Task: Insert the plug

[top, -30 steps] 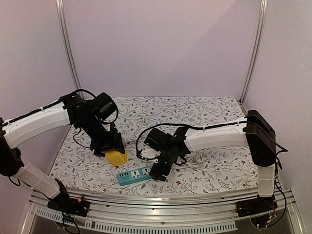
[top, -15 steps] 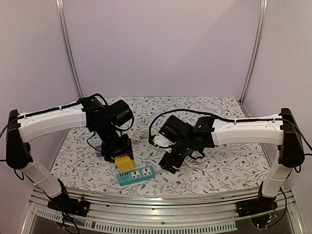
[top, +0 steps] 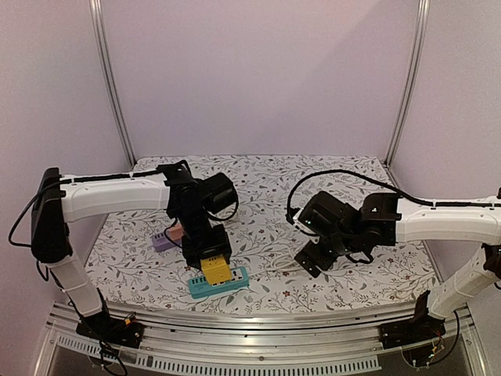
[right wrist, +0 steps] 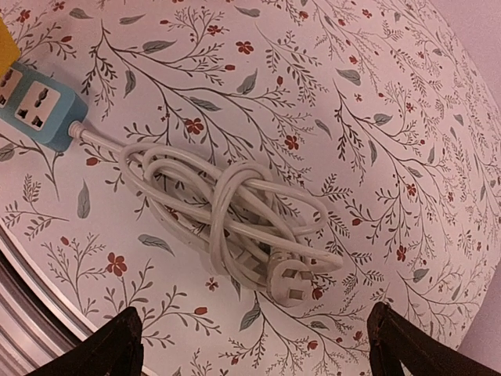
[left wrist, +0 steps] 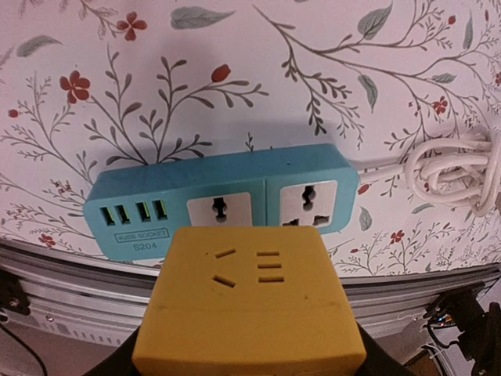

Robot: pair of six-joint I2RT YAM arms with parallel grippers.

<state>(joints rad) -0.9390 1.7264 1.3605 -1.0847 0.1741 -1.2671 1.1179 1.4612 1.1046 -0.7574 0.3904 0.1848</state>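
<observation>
Shifted rightward since before, L claw point(top: 210, 254) is gripping yellow plug point(left wrist: 249, 301) over blue pwr strip point(left wrist: 219, 196) at near edge of table point(top: 313, 180), while R claw point(right wrist: 258, 348), pulled away right, is hovering wide open over coiled white cord point(right wrist: 235, 207).

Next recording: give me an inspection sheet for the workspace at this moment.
Surface: floral table, no spills seen.
Job's things: yellow plug held over the blue strip; both sockets show, plug not yet inserted.
Clutter: purple block behind and left of the strip.
End effectors: left end effector shut on the plug; right end effector open, holding nothing, above the table.
Cables: the strip's white cord lies bundled on the table; black cables loop along the arms.
Surroundings: plain walls, metal posts; nothing else seen.
</observation>
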